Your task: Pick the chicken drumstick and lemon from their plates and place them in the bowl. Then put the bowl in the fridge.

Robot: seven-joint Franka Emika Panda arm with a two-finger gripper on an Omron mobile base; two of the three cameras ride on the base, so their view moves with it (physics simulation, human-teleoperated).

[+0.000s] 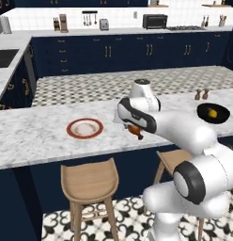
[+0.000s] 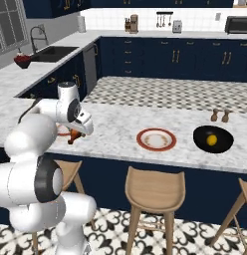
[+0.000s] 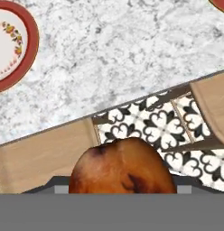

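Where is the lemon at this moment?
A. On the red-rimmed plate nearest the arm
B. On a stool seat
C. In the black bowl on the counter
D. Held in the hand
C: the lemon lies inside the black bowl at the far end of the counter, while the hand carries the chicken drumstick instead.

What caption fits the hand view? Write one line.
Drumstick held between the fingers above the marble counter's edge, a red-rimmed plate alongside, wooden stools below.
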